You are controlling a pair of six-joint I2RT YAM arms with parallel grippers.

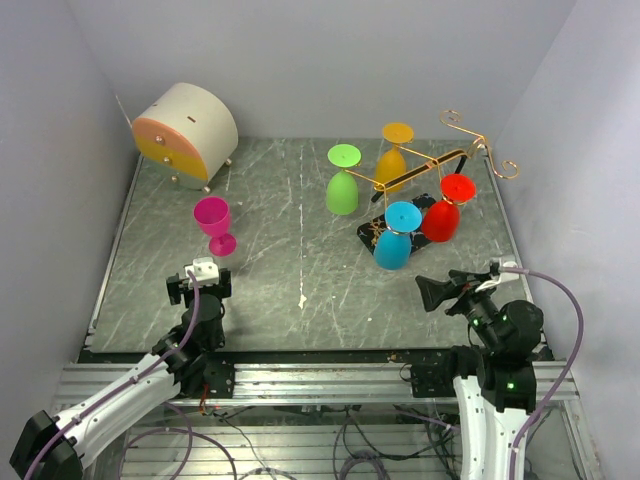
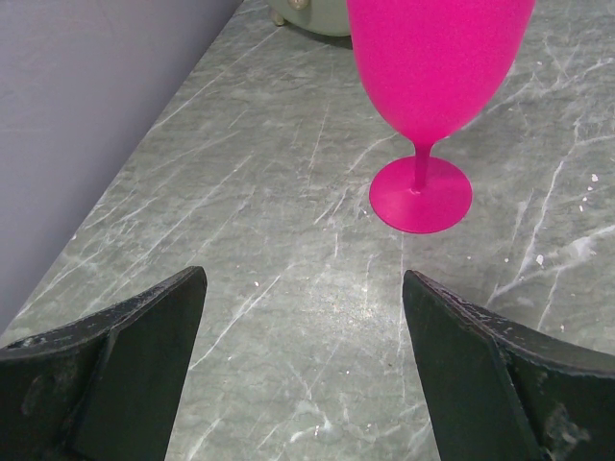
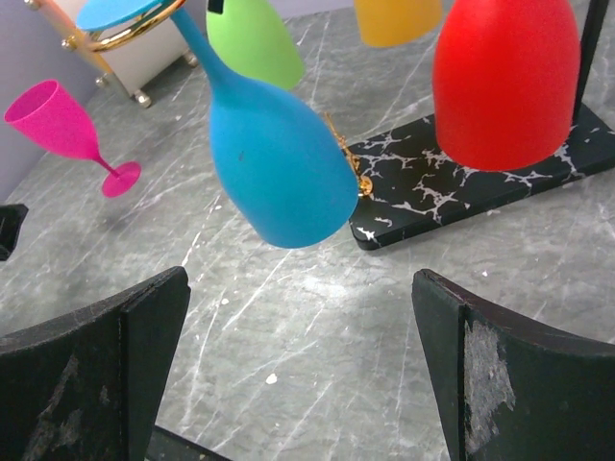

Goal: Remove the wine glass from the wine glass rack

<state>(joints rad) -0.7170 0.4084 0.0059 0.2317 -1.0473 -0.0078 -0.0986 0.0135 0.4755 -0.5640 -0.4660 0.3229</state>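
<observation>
The wine glass rack is standing at the upper right of the top view, its black marbled base lying flat on the grey veined table. Four glasses are hanging upside down from its gold arms: an orange glass at the back, a red glass to the right, a blue glass nearest the bottom of the frame and a green glass to the left, though whether the green one's rim is touching the table is hard to tell from here. A pink glass is standing upright on the table at centre left, well apart from the rack. A drum-shaped cabinet is sitting in the upper left corner.

The left gripper is hovering low over the table just below the pink glass, its fingers spread wide and grasping nothing. The right gripper is pointing toward the rack from the lower right, its jaws likewise released and empty; the blue glass is hanging just above the gap between them in the wrist view, with the red glass at the upper right.
</observation>
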